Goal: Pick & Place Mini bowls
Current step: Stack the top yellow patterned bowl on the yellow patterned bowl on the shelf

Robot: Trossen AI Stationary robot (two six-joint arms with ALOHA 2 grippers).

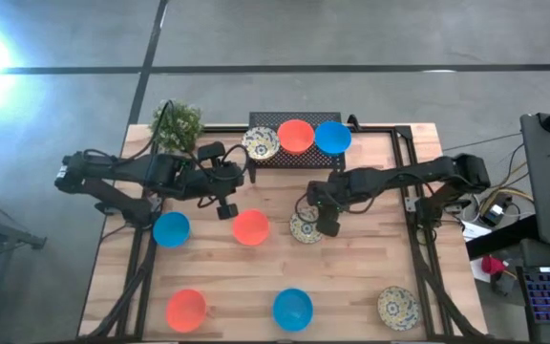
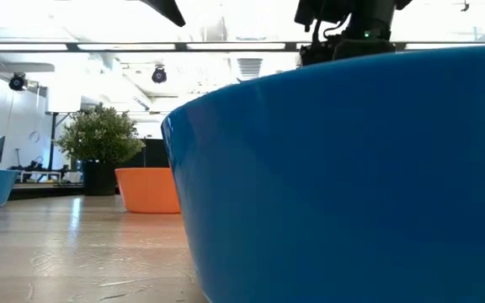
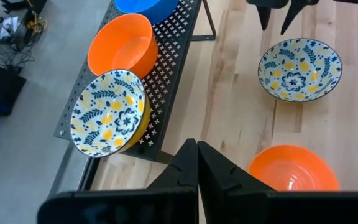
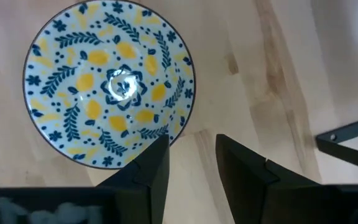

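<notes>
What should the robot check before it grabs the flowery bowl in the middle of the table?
1. Right gripper jaws open: ok, a gap shows between them in the right wrist view.
2. Jaws lined up over the patterned bowl rim: ok, they sit at its edge, not yet around it.
3. Bowl upright and alone on the wooden table: ok, nothing stacked in it.
4. Left gripper out of the way: ok, shut and empty, over by the orange bowl.
5. Room on the black rack: cannot tell; three bowls already fill most of it.
</notes>
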